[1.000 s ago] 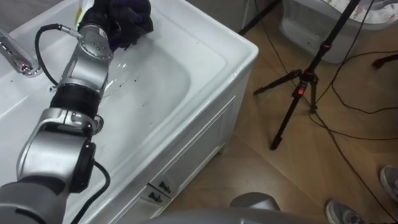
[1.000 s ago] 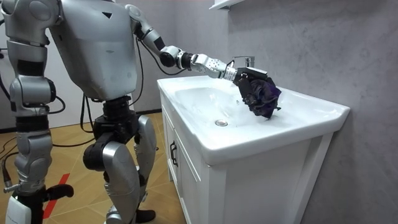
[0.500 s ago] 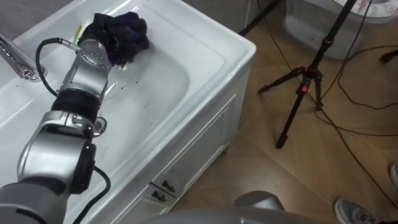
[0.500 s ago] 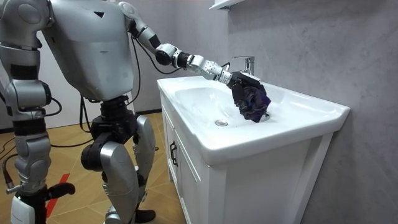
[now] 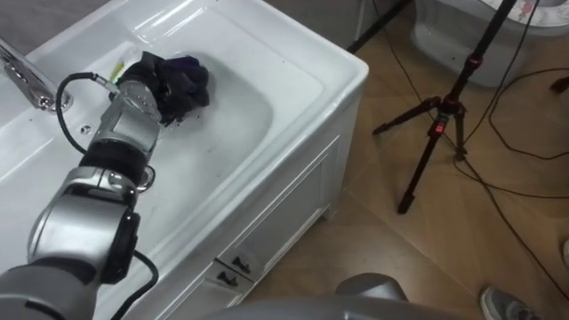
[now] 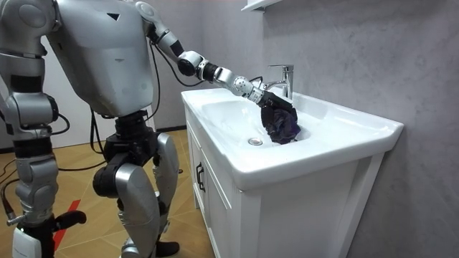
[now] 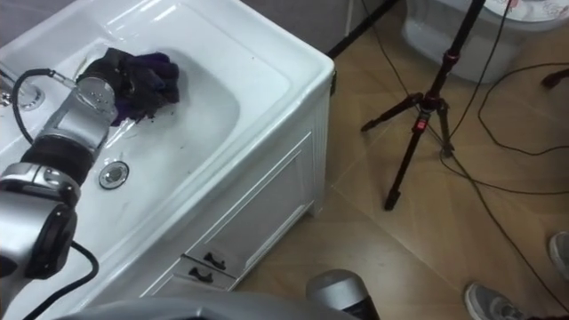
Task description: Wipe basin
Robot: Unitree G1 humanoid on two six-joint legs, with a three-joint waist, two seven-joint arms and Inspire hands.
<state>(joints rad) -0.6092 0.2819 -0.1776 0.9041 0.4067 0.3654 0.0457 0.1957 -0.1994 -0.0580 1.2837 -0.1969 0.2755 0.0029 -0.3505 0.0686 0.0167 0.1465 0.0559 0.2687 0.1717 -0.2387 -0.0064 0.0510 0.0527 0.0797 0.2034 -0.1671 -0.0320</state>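
Note:
The white basin [image 5: 240, 107] sits in a white vanity, and I stand in front of it. My left arm reaches across it from the lower left. My left hand [image 5: 147, 76] is shut on a bunched dark purple cloth [image 5: 182, 80] and presses it against the bowl's far slope, just below the tap [image 5: 27, 80]. In the room view the cloth [image 6: 283, 125] hangs from that hand [image 6: 267, 100] a little beyond the drain [image 6: 254, 142]. My right hand [image 6: 29, 233] hangs at my side at the room view's lower left.
The vanity's front has dark handles [image 5: 233, 265] near my legs. A black tripod [image 5: 436, 124] with trailing cables stands on the wooden floor to the right. A grey wall rises behind the basin in the room view.
My left hand has drawn the cloth from the basin's far rim down into the bowl, toward the drain.

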